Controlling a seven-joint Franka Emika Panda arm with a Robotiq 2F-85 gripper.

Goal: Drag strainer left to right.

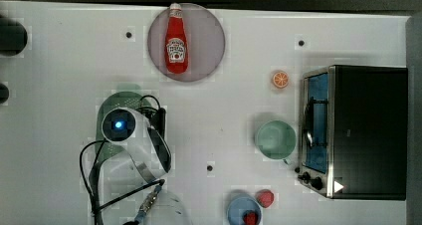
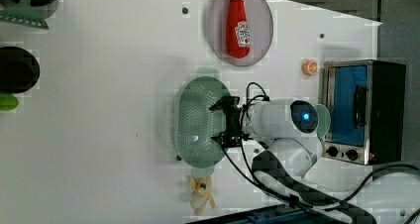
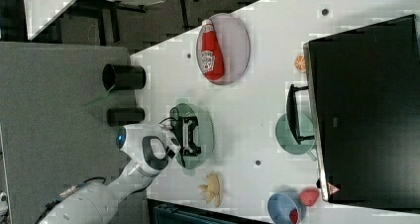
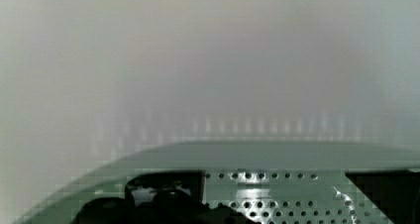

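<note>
So the gripper (image 2: 224,122) is moving, fingers down inside the mint-green strainer (image 2: 195,122), jaws spread wide, gripping nothing. Strainer sits mid-bench (image 2: 99,110), below the ketchup plate (image 2: 262,35) in the left view. I'd keep one finger inside the rim and drag slow and flat.

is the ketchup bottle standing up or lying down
Lying down: the ketchup bottle rests on its side on the grey plate, its label facing up in the top view.

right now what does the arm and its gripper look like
The arm has glossy white rounded shells with dark joint bands and a round cap glowing blue. The gripper is black and blocky. Thin black cables loop around the wrist and trail along the arm.
</note>
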